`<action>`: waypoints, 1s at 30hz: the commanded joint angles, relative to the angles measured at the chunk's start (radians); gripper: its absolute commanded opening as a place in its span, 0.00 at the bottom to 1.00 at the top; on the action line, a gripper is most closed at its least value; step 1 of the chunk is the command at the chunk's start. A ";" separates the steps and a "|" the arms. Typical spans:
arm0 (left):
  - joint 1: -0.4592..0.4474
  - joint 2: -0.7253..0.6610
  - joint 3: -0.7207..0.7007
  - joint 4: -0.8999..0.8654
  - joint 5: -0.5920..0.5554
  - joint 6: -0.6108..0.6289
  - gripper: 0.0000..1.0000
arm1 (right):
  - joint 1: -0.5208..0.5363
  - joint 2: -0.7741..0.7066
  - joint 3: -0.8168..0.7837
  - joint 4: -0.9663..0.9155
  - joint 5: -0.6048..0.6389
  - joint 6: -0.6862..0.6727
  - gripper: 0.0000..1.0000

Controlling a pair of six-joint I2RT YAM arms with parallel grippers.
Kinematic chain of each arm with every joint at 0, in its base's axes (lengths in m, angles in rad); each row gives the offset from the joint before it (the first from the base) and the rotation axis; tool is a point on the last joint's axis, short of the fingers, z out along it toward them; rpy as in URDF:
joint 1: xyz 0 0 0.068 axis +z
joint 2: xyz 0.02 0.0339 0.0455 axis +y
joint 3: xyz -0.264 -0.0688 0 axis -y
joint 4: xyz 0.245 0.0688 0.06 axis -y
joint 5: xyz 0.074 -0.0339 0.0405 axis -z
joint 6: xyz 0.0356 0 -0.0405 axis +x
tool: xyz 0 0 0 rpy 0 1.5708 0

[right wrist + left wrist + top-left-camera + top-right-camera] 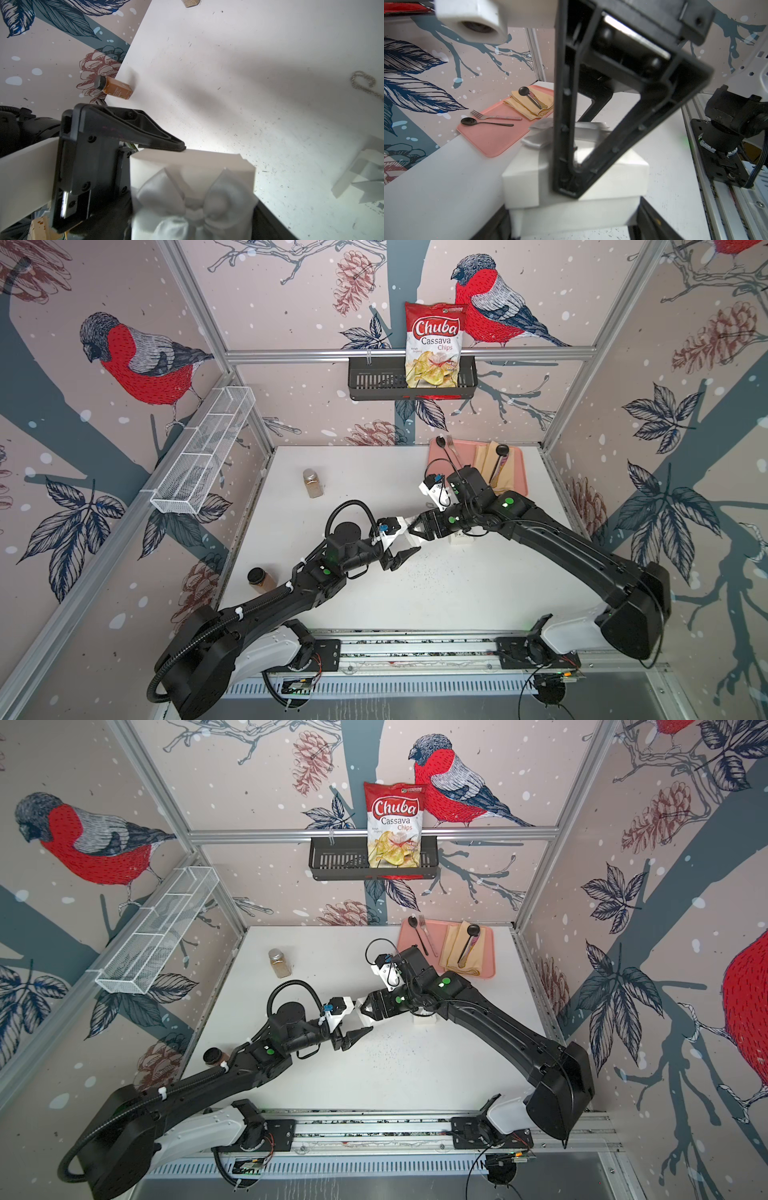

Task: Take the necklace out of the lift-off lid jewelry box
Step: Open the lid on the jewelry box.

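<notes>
The white jewelry box [602, 212] is held above the table between both arms, also seen in a top view [409, 537]. Its lift-off lid [525, 176], with a satin bow [187, 199], rests on the base. My left gripper [574, 220] is closed on the base, its fingers [648, 220] gripping the side walls. My right gripper [193, 218] is open around the lid and bow, and one of its fingers [564, 124] crosses the lid. The necklace [362, 82], a thin chain, lies loose on the table. The top left view shows part of it beside the right gripper.
A white box piece [357, 176] lies by the right arm [461, 540]. A pink tray [519, 472] with cutlery and a napkin sits at the back right. Two spice jars [313, 483] [259, 578] stand on the left. A chips bag [434, 344] sits in the wall basket.
</notes>
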 commanded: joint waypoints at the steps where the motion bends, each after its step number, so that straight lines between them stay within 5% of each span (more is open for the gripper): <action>1: 0.000 -0.012 -0.008 0.021 -0.010 -0.005 0.67 | -0.014 -0.012 -0.012 0.015 -0.044 0.007 0.76; 30: 0.002 -0.085 -0.064 -0.022 -0.080 -0.059 0.65 | -0.159 -0.066 -0.119 0.127 -0.177 0.054 0.73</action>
